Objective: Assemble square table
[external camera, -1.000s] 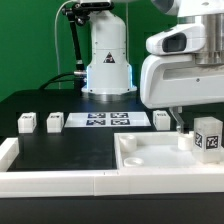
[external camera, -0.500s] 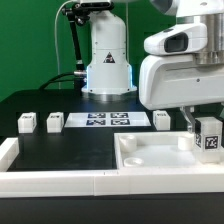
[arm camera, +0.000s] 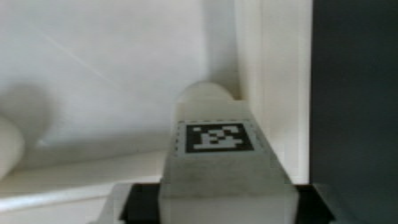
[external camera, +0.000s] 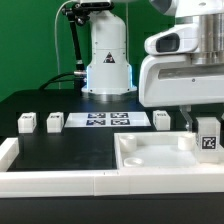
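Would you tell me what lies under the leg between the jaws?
Under the leg lies the square top's corner, beside its raised rim. Any socket there is covered by the leg.

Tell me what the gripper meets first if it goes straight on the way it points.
Pointing down, the gripper holds a leg in its jaws; that leg's lower end would probably touch the table top first, near its corner at the exterior view's right. Depth is unclear.
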Available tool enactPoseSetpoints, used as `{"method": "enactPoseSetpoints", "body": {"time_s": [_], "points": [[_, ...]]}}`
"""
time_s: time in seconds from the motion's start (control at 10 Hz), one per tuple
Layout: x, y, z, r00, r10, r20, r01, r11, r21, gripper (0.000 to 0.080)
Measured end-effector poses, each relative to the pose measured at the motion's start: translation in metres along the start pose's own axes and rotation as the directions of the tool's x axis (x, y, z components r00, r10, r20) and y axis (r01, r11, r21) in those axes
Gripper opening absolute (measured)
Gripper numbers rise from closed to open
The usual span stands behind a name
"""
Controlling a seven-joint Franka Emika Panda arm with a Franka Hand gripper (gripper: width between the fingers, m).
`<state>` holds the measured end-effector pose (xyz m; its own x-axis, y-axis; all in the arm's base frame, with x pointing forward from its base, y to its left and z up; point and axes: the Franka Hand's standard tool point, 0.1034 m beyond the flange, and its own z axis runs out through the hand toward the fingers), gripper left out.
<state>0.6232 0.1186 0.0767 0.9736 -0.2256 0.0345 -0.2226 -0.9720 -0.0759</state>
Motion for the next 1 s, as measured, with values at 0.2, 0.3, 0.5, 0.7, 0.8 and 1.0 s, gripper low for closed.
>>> {"method": "enactPoseSetpoints", "body": {"time_s": [0.2, 0.3, 0.5, 0.7, 0.8, 1.0], "points": [[-0.0018, 0.0007, 0.0007, 0.960, 0.279, 0.000, -0.279, 0.960, 0.000, 0.0292], [-0.0019, 0.0010, 0.0009, 0.921, 0.389, 0.001, -0.389, 0.921, 0.003, 0.0292], [-0.0030, -0.0001, 0.0014, 0.808, 0.588, 0.003, -0.588, 0.808, 0.003, 0.0292], [-0.0047, -0.0031, 0.0017, 0.635, 0.773, 0.001, -0.773, 0.635, -0.001, 0.0292], [-0.0054, -0.0034, 0.0017, 0.519, 0.855, 0.007, -0.855, 0.519, -0.005, 0.0292], [-0.0048, -0.0028, 0.0018, 0.448, 0.894, 0.021, -0.894, 0.449, -0.001, 0.0292]]}}
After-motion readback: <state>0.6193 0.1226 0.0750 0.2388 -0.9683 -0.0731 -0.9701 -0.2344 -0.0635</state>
